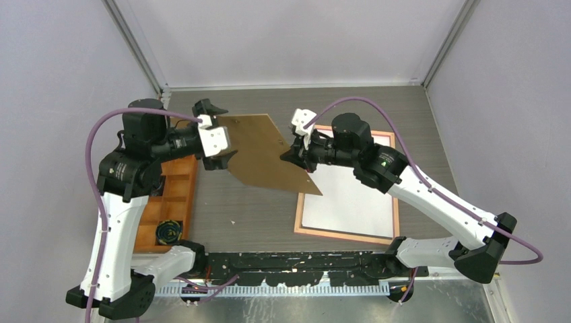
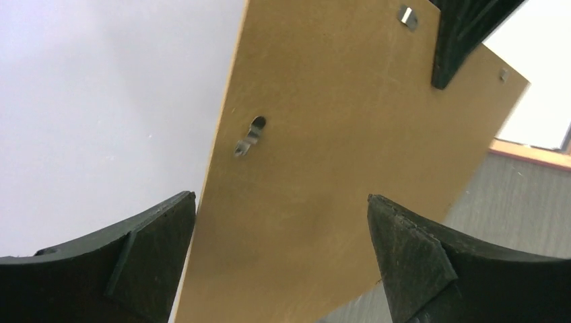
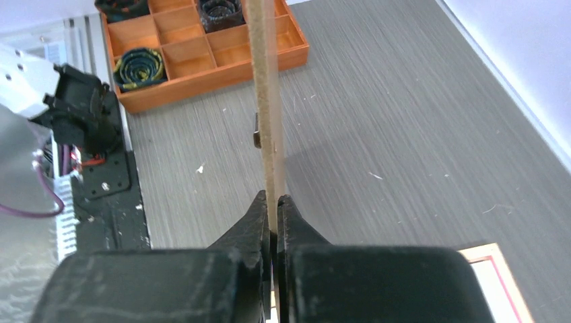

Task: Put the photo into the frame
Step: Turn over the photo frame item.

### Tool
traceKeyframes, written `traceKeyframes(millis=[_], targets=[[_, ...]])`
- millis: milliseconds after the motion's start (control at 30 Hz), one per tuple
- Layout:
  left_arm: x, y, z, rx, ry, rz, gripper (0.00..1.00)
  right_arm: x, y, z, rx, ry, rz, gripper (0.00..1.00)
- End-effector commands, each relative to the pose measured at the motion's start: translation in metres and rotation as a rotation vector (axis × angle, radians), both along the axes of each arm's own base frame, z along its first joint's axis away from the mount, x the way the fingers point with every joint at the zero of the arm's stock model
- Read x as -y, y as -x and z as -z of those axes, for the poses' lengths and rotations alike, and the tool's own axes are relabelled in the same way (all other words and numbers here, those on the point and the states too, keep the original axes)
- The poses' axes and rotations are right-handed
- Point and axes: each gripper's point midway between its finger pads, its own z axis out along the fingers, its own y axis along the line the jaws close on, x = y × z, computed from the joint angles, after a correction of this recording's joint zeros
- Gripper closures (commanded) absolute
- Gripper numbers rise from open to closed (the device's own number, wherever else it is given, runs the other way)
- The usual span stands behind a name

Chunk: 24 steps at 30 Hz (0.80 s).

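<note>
The right gripper (image 3: 273, 202) pinches a thin fibreboard backing sheet (image 1: 262, 151), left gripper (image 2: 281, 215) agape around it; dark coils (image 3: 140, 65) sit in an orange compartment tray (image 3: 202, 93).

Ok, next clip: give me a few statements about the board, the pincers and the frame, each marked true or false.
1. The right pincer is shut on the brown backing board. True.
2. The left pincer clamps the board too. False: its jaws stand wide open.
3. The board lies flat on the table. False: it is held up in the air, tilted.
4. The frame lies on the table with the photo inside, white side up. True.
5. The orange tray is beside the right arm. False: it is beside the left arm.
</note>
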Motion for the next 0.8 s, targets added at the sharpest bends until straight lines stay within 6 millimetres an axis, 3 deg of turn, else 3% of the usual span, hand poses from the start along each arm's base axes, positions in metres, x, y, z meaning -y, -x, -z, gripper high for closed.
traceKeyframes(millis=[0, 100, 200, 267, 400, 600, 767], targets=[[-0.006, -0.020, -0.032, -0.011, 0.104, -0.136, 0.00, 0.008, -0.037, -0.020, -0.103, -0.191, 0.201, 0.99], [-0.012, -0.032, -0.032, -0.064, 0.124, -0.213, 0.00, 0.026, -0.061, -0.023, -0.178, -0.262, 0.326, 0.99], [-0.018, -0.042, -0.031, -0.135, 0.138, -0.293, 0.00, 0.058, -0.086, -0.025, -0.303, -0.365, 0.478, 0.99], [-0.016, -0.044, -0.015, -0.228, 0.114, -0.304, 0.00, 0.081, -0.102, -0.025, -0.393, -0.437, 0.545, 0.99], [-0.007, -0.044, 0.034, -0.449, 0.109, -0.315, 0.00, 0.120, -0.115, -0.033, -0.499, -0.563, 0.639, 0.99], [0.012, -0.050, 0.104, -0.641, 0.048, -0.337, 0.00, 0.189, -0.105, -0.045, -0.503, -0.677, 0.838, 0.99], [0.039, -0.069, 0.166, -0.830, -0.023, -0.373, 0.04, 0.233, -0.071, -0.038, -0.475, -0.625, 1.025, 0.99]])
